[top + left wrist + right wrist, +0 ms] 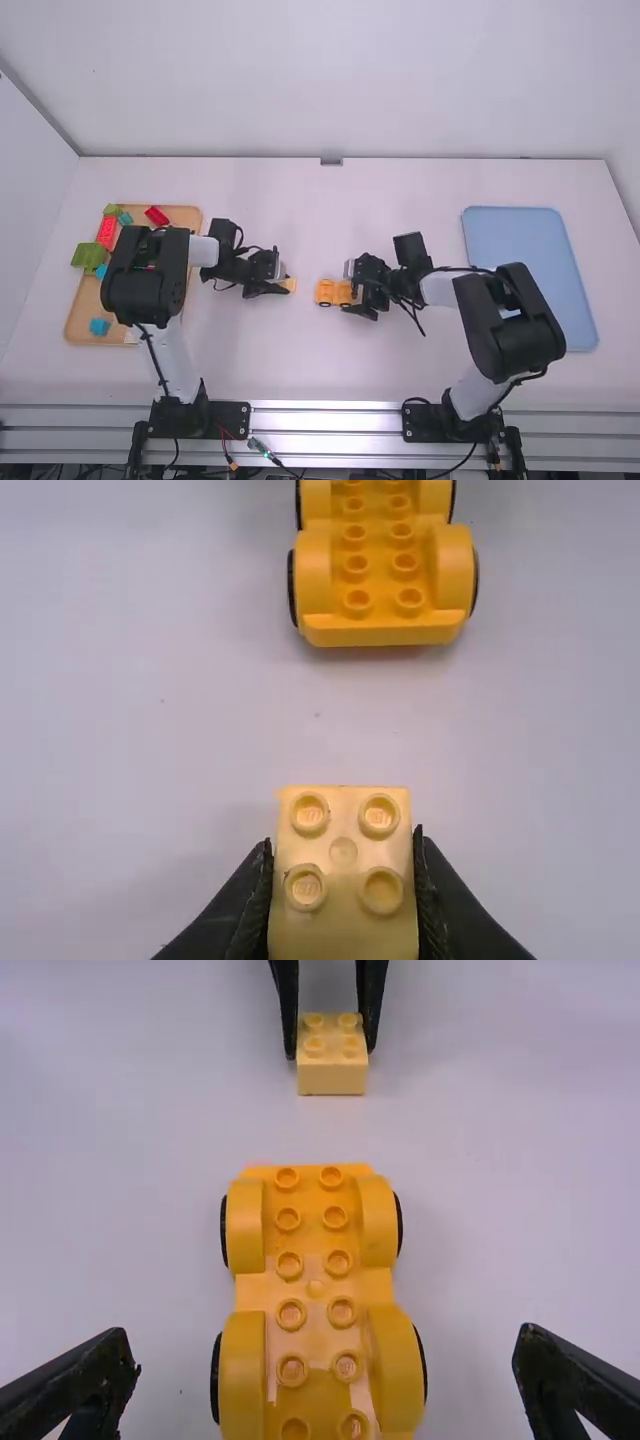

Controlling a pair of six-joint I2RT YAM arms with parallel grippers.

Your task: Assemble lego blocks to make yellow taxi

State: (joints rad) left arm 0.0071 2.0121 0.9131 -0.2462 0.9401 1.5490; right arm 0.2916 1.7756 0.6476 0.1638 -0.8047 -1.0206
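My left gripper [280, 286] is left of the table's middle, closed around a light yellow block [290, 285]. In the left wrist view, the left gripper [343, 880] pinches this studded block [343, 890] from both sides. Right of it lies the orange-yellow car base [333, 292] with dark wheels, studs up; nothing sits on the studs that show. My right gripper [355, 290] is at the base's right end. The right wrist view has the right gripper [325, 1370] open, its fingers wide apart on either side of the car base [313, 1290] without touching it.
At the left, partly under the left arm, a wooden tray [84, 312] holds red, green and teal blocks. A blue tray [530, 270] lies at the right, beside the right arm. The white table [300, 370] spreads between them.
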